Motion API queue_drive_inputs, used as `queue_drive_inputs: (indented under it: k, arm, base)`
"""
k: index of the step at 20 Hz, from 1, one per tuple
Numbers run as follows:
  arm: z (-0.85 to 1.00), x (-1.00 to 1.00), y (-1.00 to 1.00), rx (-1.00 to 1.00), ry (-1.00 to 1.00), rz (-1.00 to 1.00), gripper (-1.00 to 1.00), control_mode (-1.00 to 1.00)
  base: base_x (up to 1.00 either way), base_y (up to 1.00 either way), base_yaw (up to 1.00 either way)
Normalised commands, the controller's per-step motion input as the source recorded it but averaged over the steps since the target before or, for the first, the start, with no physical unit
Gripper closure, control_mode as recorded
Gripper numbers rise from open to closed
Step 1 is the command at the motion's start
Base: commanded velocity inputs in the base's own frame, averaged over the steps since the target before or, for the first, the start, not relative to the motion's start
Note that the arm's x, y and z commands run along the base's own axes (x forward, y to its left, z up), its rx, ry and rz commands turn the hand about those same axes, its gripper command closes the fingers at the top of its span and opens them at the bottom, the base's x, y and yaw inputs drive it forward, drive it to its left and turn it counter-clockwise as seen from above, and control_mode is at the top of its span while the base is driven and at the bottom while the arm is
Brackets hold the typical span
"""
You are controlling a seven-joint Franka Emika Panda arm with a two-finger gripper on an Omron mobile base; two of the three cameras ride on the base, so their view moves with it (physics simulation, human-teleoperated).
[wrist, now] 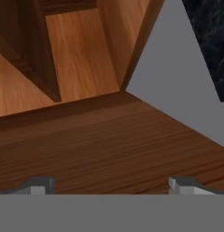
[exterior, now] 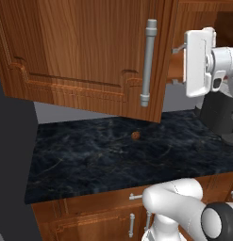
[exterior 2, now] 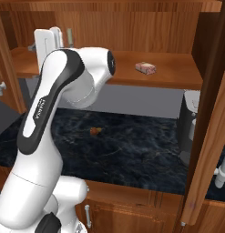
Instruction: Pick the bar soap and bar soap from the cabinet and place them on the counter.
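Reddish-brown wood is taking up most of what the hand camera is looking at: the cabinet (exterior 2: pixel 132 27) is standing open, and the gripper (wrist: pixel 112 185) is hovering at the left end of its wooden shelf (exterior 2: pixel 177 73), with its two fingertips (wrist: pixel 41 186) set wide apart and nothing between them.

The bar soap (exterior 2: pixel 145 68) is lying flat on that shelf, toward the shelf's right half and well apart from the gripper. Only one bar is showing; where the second is lying cannot be told from here.

The step in hand looks like pushing the left door further open from inside. To do it well, the hand is needing to travel leftward, toward the inner side of the left door, staying above the shelf board and below the cabinet's top. Closing should be waiting until the pads are level with the bar's sides, since a flat bar is likely to slide away if nudged from one end.

The other door at the shelf's right is worth giving room. Below the shelf, the counter (exterior: pixel 89 160) is offering plenty of bare black slab; a small brown lump (exterior: pixel 135 135) is sitting on it, so setting down beside it, not on it, is advisable.
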Motion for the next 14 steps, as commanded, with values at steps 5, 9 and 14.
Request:
queue_drive_inputs:
  k: [5,9,14]
  arm:
    - [-0.01,0.0,0.14,0.0,0.0,0.06,-1.0,-1.0]
    - [0.0,0.0,0.2,0.0,0.0,0.05,-1.0,-1.0]
    - [0.0,0.0,0.17,0.0,0.0,0.04,-1.0,-1.0]
  base:
    - [0.0,0.0,0.0]
    - [0.0,0.0,0.0]
    - [0.0,0.0,0.0]
